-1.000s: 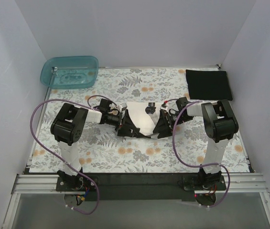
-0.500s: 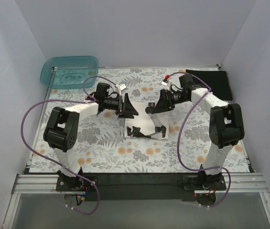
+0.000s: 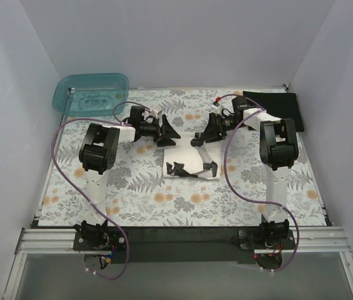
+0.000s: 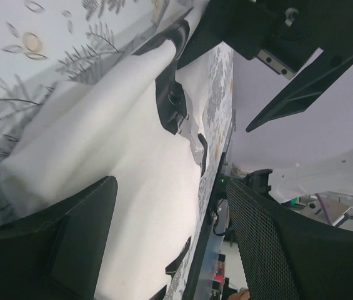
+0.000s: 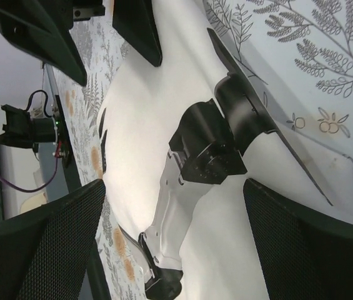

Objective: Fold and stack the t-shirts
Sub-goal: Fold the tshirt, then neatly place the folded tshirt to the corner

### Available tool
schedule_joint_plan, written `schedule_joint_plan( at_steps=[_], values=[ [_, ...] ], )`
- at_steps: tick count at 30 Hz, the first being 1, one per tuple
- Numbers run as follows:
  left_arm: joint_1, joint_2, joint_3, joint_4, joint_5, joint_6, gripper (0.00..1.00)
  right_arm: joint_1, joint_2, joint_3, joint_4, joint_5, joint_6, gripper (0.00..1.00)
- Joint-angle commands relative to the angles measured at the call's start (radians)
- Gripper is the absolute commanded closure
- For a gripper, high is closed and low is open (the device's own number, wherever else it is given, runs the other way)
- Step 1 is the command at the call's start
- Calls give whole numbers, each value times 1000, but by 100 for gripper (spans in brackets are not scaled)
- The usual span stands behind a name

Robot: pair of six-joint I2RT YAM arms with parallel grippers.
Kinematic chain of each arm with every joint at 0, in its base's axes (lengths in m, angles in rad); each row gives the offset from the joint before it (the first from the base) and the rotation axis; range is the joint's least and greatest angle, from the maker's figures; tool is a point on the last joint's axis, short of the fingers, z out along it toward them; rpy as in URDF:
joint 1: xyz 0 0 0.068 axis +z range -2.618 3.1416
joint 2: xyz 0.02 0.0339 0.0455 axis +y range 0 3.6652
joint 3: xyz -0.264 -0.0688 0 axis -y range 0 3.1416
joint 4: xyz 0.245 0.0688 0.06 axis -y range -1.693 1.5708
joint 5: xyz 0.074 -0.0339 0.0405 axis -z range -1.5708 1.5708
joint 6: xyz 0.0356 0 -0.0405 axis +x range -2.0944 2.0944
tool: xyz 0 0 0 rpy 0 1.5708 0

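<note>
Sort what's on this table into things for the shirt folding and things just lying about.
For the job:
cream-white t-shirt, lying in the middle
black t-shirt, a flat square at the far right corner

Just lying about:
teal plastic tub, far left corner
floral cloth, spread under everything

**White-and-black arms, purple cabling**

The left arm (image 3: 95,187) and right arm (image 3: 275,187) are showing white links with bulky black joint housings. A purple cable (image 3: 226,172) is looping off each one. The fingers (image 5: 35,244) are reading black with mesh-textured faces. Red dots are glowing at the bases (image 3: 267,236), possibly LEDs.
</note>
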Motion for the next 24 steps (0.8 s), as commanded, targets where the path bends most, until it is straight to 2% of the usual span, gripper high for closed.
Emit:
schedule_joint_plan(
  at_steps=[1, 5, 9, 13, 14, 16, 17, 19, 20, 21, 24],
  values=[
    [60, 26, 23, 45, -41, -50, 30, -24, 58, 45, 7, 58, -67, 2],
    [79, -29, -5, 109, 19, -136, 30, -32, 62, 108, 5, 52, -76, 2],
    [79, -160, 12, 71, -2, -86, 29, -40, 20, 221, 5, 78, -59, 2],
    [54, -295, 69, -140, -119, 213, 28, -59, -90, 237, 8, 155, -19, 2],
    [27, -338, 75, -241, -146, 350, 28, -73, -118, 222, 10, 184, 1, 2],
    [-16, -385, 64, -308, -275, 490, 28, -90, -204, 147, 11, 230, 12, 2],
    [-74, -434, 52, -342, -315, 646, 28, -107, -236, 117, 17, 248, 33, 2],
    [-152, -483, -15, -350, -456, 794, 29, -127, -332, 35, 30, 305, 67, 2],
    [-242, -514, -37, -348, -516, 859, 30, -153, -363, -1, 31, 314, 77, 1],
    [-284, -525, -55, -342, -566, 956, 33, -161, -420, -84, 45, 331, 120, 2],
    [-416, -544, -126, -281, -660, 1083, 39, -236, -518, -236, 69, 345, 191, 2]
  ],
)
